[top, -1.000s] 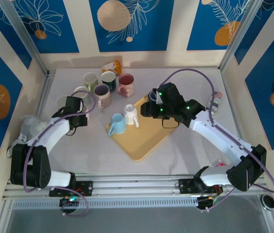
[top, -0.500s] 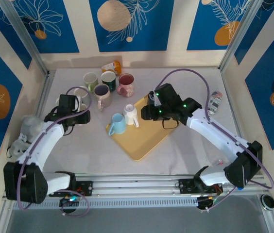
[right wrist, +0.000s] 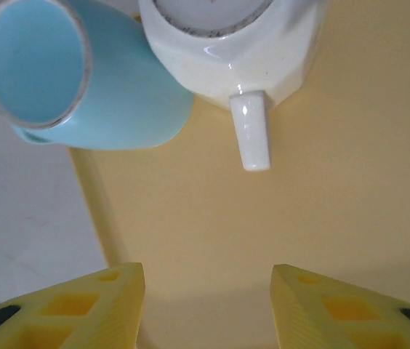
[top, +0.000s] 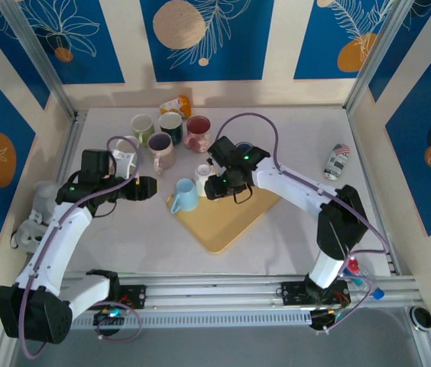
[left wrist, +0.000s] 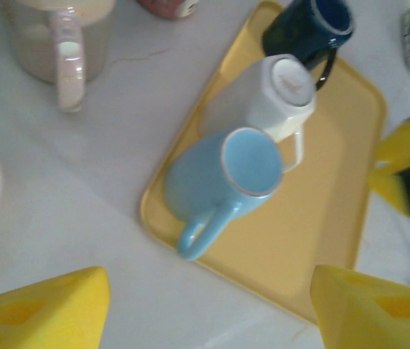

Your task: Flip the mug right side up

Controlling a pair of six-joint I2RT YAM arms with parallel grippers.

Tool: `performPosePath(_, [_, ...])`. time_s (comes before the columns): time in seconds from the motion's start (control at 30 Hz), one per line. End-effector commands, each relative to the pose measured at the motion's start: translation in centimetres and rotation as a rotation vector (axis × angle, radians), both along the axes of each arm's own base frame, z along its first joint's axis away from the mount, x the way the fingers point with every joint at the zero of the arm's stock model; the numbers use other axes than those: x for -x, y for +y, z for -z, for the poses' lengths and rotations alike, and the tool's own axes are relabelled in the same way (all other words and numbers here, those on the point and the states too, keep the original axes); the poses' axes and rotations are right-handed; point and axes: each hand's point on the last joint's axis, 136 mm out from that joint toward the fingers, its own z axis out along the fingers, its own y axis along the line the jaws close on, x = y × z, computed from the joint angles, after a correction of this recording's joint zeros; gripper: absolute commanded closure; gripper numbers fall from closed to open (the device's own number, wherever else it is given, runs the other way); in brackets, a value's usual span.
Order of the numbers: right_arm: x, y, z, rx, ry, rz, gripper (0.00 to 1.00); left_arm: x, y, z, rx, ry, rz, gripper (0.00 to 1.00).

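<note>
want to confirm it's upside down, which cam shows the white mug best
The left wrist view: the whole white mug stands on the yellow tray, stamped base up, handle visible. The right wrist view is closer but crops it to part of the base and the handle. The top external view shows it small.

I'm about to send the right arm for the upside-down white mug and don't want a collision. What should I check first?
1. Target: the white mug stands base up on the yellow tray: ok.
2. The right gripper is open and empty over bare tray: ok.
3. The mug's handle points toward the right gripper, with nothing between them: ok.
4. Side room: the light blue mug sits tight against the white mug; whether they touch: cannot tell.
5. The left gripper is open and short of the mugs: ok.
</note>
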Motion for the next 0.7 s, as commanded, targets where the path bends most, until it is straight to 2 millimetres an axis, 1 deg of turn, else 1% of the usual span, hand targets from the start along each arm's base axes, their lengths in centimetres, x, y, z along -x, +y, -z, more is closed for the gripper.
performPosePath(0.0, [-1.6, 0.9, 0.4, 0.029, -0.044, -0.007, 0.51, 0.6, -1.4, -1.8, 0.135, 0.006, 0.02, 0.27])
performPosePath(0.2, [-3.1, 1.8, 2.2, 0.062, -0.059, -0.01, 0.57, 0.6, -1.8, -2.5, 0.192, 0.002, 0.003, 0.27])
performPosePath(0.37, [-4.1, 1.5, 3.0, 0.098, -0.084, 0.001, 0.65, 0.4, -1.8, -2.5, 0.199, 0.003, -0.005, 0.27])
performPosePath(0.5, [-4.4, 1.3, 3.4, 0.121, -0.095, -0.003, 0.67, 0.1, -1.7, -2.7, 0.203, -0.005, -0.017, 0.27])
performPosePath(0.67, [-4.8, 1.5, 4.0, 0.123, -0.098, -0.021, 0.67, -0.1, -1.9, -3.1, 0.233, -0.012, -0.024, 0.27])
